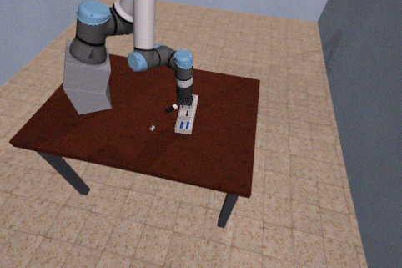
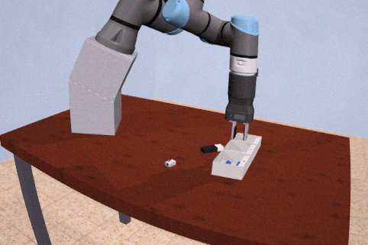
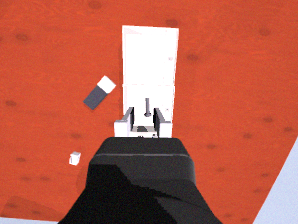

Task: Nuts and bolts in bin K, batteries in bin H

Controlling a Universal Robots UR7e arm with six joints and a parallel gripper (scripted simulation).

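A pale three-compartment bin [image 1: 183, 131] [image 2: 227, 171] [image 3: 149, 55] stands on the table; its letters are unreadable. Two blue batteries [image 1: 188, 124] [image 1: 182, 124] lie in the compartment nearest the top camera; parts of them show in the exterior view. A dark bolt [image 1: 187, 113] [image 3: 147, 106] lies in the middle compartment. The far compartment looks empty in the wrist view, though the picture is very bright there. My gripper [image 1: 186, 107] [image 2: 240, 139] [image 3: 143, 114] is open above the bin, with the bolt below and apart from its fingers. Its body hides the near compartment in the wrist view.
A black stick with a white end [image 1: 170, 108] [image 2: 210, 149] [image 3: 96, 95] lies on the table close beside the bin's left side. A small white block [image 1: 152, 128] [image 2: 170, 163] [image 3: 75, 158] lies farther left. The compartment walls stand below the fingers.
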